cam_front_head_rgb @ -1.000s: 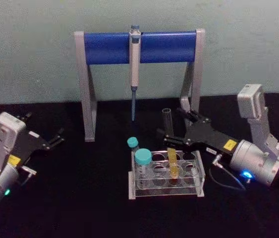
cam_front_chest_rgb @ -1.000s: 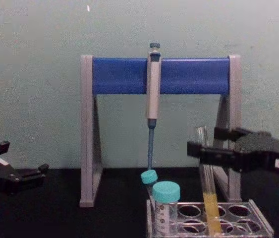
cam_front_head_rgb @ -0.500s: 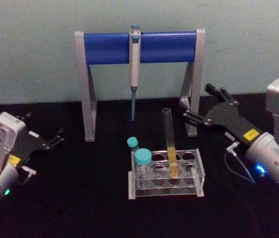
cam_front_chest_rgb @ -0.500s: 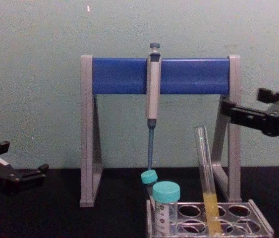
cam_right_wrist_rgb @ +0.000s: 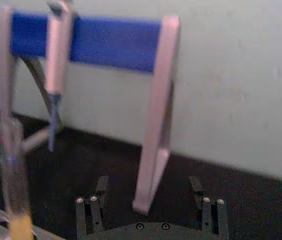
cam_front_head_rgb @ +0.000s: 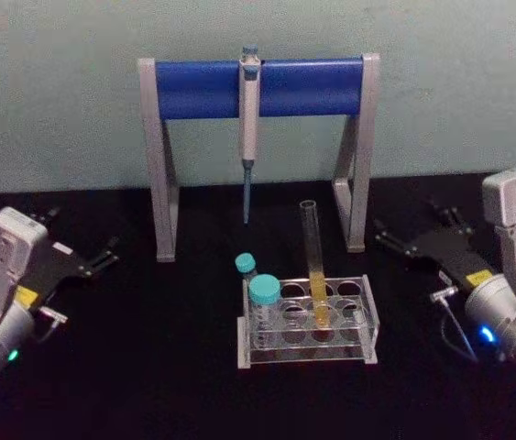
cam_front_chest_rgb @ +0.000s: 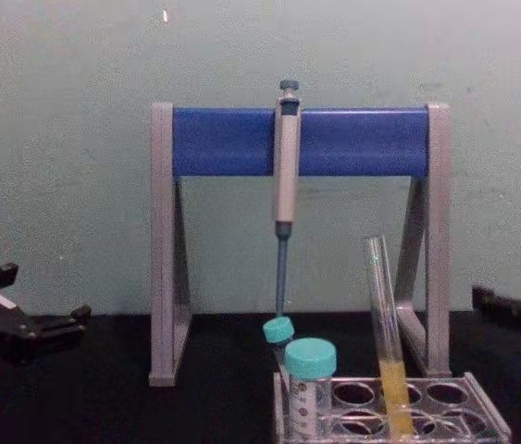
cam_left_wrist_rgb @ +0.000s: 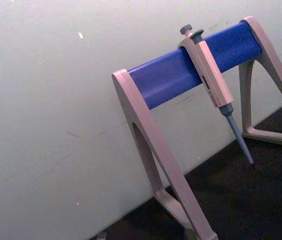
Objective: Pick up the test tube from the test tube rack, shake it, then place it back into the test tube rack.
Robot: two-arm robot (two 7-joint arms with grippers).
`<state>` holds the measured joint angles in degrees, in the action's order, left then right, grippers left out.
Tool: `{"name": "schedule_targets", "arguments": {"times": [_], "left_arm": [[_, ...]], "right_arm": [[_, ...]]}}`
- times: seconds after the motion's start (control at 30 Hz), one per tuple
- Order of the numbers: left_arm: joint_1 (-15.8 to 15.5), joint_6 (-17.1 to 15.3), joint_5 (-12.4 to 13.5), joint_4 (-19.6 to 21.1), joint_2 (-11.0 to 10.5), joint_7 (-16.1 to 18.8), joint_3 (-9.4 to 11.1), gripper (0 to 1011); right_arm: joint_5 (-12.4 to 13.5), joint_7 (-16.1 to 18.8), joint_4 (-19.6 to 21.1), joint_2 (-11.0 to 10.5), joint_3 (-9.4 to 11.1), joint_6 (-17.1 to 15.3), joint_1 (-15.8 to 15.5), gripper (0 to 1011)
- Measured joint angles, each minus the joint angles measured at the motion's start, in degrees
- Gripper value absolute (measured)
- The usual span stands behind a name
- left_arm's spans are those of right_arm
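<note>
The test tube (cam_front_head_rgb: 312, 261) is a tall clear glass tube with yellow liquid at its bottom. It stands slightly tilted in a middle hole of the test tube rack (cam_front_head_rgb: 366, 323), with nothing gripping it. It also shows in the chest view as the test tube (cam_front_chest_rgb: 385, 342) in the rack (cam_front_chest_rgb: 487, 416), and in the right wrist view as the test tube (cam_right_wrist_rgb: 13, 200). My right gripper (cam_front_head_rgb: 411, 225) hovers open to the right of the tube, well apart from it; the open gripper (cam_right_wrist_rgb: 148, 192) has nothing between its fingers. My left gripper (cam_front_head_rgb: 83, 229) rests open at the far left.
A tall grey stand with a blue crossbar (cam_front_head_rgb: 258, 87) stands behind the rack, and a grey-blue pipette (cam_front_head_rgb: 249, 119) hangs from it. Two teal-capped tubes (cam_front_head_rgb: 263, 293) sit in the rack's left side. The stand's right leg (cam_front_head_rgb: 356, 197) is between the rack and my right gripper.
My right gripper has let go of the test tube and drawn back to the right and lower down. The tube stays leaning in the rack. The left arm has not moved.
</note>
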<state>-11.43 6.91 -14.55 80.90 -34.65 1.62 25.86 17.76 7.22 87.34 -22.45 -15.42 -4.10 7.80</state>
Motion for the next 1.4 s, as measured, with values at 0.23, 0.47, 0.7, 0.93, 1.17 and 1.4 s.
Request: {"name": "schedule_targets", "arguments": {"times": [0.23,0.47,0.7,0.93,1.17,1.4], "left_arm": [[0.0,0.0,0.0,0.0,0.0,0.0,0.0,1001],[0.0,0.0,0.0,0.0,0.0,0.0,0.0,1001],[0.0,0.0,0.0,0.0,0.0,0.0,0.0,1001],[0.0,0.0,0.0,0.0,0.0,0.0,0.0,1001],[0.0,0.0,0.0,0.0,0.0,0.0,0.0,1001],[0.0,0.0,0.0,0.0,0.0,0.0,0.0,1001]], "right_arm": [[-0.31,-0.46,-2.6,1.43,0.55,-3.11,0.12,1000],[-0.25,0.2,-3.21,1.95,1.18,-3.51,0.22,1000],[-0.21,0.17,-3.08,1.82,1.01,-3.46,0.25,1000],[-0.17,0.15,-2.98,1.75,0.92,-3.39,0.25,1000],[-0.15,0.13,-2.93,1.72,0.88,-3.34,0.25,1000],[-0.14,0.1,-2.89,1.68,0.83,-3.3,0.25,1000]]}}
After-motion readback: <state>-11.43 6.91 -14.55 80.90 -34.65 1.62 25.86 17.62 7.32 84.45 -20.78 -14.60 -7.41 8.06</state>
